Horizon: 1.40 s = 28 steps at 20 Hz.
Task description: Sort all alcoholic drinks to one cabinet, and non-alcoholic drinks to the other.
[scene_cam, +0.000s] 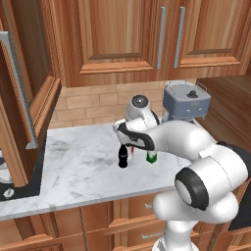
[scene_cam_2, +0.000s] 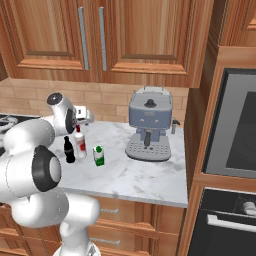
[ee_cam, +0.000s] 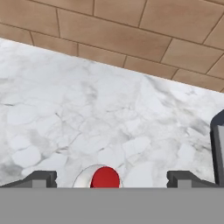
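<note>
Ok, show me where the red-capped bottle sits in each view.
Left base view: the red-capped bottle is at centre, mostly hidden behind the arm, just right of the black bottle.
Right base view: left of centre, between the black bottle and the carton.
Hand view: bottom centre, its red cap seen from above.
Shared landmark: the marble counter it stands on.

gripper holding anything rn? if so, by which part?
Nothing held. The gripper is open, its fingertips wide apart above the red cap of the slim white bottle, not touching it.
</note>
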### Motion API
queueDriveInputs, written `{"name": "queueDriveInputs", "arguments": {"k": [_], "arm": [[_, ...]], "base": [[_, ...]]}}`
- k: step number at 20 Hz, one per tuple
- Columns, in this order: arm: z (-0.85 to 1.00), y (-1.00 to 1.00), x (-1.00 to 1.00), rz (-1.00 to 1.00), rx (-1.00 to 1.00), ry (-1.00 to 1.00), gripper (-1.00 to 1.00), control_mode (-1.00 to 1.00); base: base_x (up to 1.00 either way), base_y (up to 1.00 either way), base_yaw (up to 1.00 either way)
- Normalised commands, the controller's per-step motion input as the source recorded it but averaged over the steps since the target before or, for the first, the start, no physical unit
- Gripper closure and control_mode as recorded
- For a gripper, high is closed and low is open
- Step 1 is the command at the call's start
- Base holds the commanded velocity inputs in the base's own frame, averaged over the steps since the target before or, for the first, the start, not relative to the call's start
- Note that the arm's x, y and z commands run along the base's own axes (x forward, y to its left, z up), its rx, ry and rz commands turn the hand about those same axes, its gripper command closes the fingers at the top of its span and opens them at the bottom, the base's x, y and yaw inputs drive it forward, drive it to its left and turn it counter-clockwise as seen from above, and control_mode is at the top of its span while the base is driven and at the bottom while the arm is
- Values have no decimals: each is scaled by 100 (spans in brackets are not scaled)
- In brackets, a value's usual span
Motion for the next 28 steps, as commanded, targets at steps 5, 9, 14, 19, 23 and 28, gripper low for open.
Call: {"name": "queueDriveInputs", "arguments": {"k": [5, 9, 14, 19, 23, 28], "arm": [[-27, 0, 12, 0, 0, 4, -100, -100], [-38, 0, 1, 0, 0, 2, -100, -100], [-38, 0, -3, 0, 0, 4, -100, -100], [-20, 6, 1, 0, 0, 1, 100, -100], [-19, 1, 1, 1, 0, 0, 100, -100], [-19, 4, 3, 2, 0, 0, 100, -100]], "base": [[0, 0, 0], [0, 0, 0], [0, 0, 0], [0, 0, 0], [0, 0, 0], [0, 0, 0]]}}
